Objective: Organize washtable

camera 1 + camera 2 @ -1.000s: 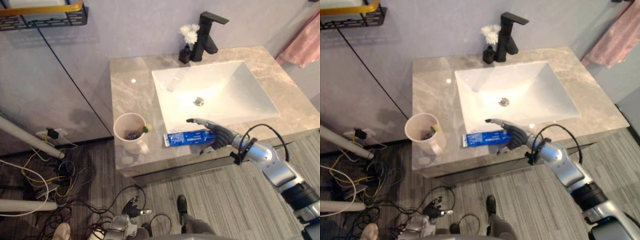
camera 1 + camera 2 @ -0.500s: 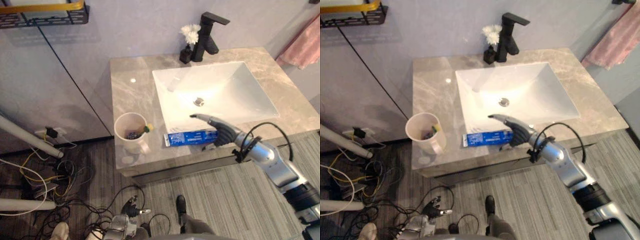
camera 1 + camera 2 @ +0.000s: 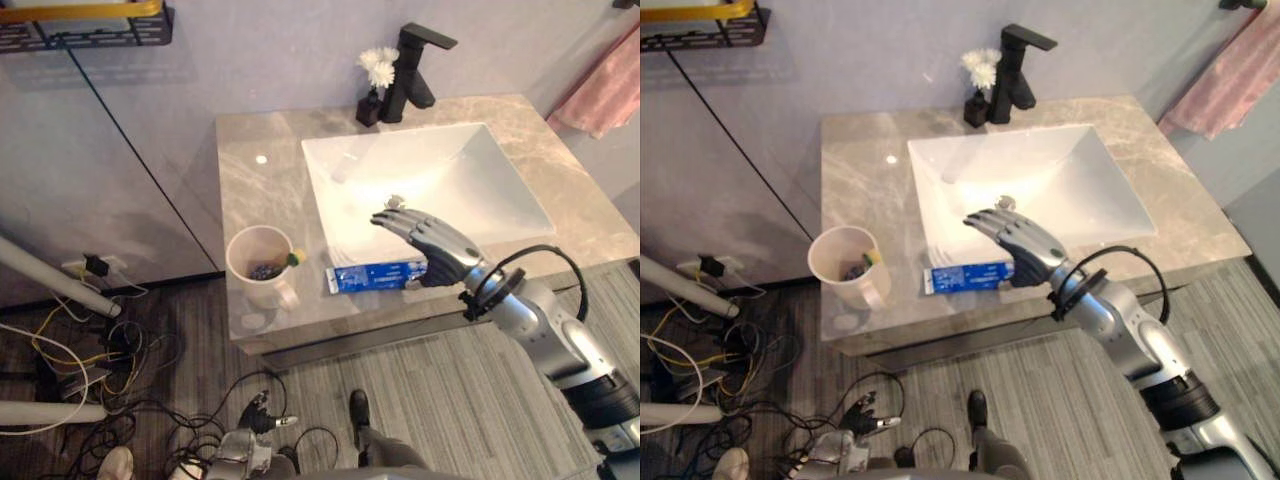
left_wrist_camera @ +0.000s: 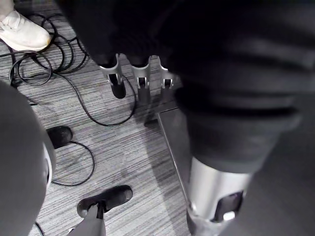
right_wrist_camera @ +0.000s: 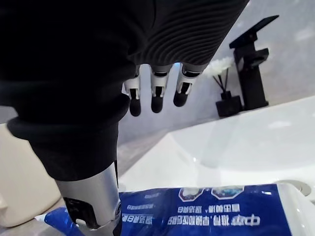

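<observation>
While the right hand hovered open-fingered over the toothpaste tube on the near edge of the counter, we judged the reach in hand, with lowering and closing round it next.

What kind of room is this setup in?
Likely a bathroom, or a mock-up of one: a white basin sunk in a marble counter with a black faucet behind it, a toothpaste tube on the front edge, and a pink towel hanging nearby.
</observation>
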You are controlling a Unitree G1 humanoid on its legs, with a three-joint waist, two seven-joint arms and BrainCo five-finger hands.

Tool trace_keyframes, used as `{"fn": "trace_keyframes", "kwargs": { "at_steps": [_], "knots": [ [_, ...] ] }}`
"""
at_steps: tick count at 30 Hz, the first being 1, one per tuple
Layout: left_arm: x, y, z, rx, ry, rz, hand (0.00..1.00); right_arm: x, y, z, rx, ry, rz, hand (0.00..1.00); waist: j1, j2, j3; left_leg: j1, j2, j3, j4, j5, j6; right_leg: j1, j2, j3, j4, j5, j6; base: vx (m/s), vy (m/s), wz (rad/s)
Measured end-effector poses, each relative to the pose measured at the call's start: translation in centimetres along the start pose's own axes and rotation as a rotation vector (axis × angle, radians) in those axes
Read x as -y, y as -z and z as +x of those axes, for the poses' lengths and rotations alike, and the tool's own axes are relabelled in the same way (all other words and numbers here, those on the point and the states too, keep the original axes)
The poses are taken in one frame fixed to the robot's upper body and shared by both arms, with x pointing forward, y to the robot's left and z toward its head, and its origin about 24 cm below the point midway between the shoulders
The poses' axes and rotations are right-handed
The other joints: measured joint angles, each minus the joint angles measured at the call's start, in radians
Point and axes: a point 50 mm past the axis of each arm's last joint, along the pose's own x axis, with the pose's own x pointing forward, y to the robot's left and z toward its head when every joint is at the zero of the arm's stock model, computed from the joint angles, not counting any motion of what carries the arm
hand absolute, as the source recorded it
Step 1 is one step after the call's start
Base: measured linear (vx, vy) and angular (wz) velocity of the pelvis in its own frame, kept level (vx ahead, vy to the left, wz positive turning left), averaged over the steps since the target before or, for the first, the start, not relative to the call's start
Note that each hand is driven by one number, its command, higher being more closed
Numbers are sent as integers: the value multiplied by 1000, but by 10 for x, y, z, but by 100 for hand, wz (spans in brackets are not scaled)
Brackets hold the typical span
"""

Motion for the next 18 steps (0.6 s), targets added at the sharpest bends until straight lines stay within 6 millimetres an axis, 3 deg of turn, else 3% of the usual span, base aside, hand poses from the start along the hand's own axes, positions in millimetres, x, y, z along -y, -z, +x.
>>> {"fn": "trace_keyframes", "kwargs": {
  "at_steps": [18],
  "knots": [
    [-2,0,0,-1,-4,3,0,-7,4,-5,-24,-34,62,0,0,0,0,0,0,1,1,0,0,0,0,2,0,1,-1,0,0,0]
  ]
}}
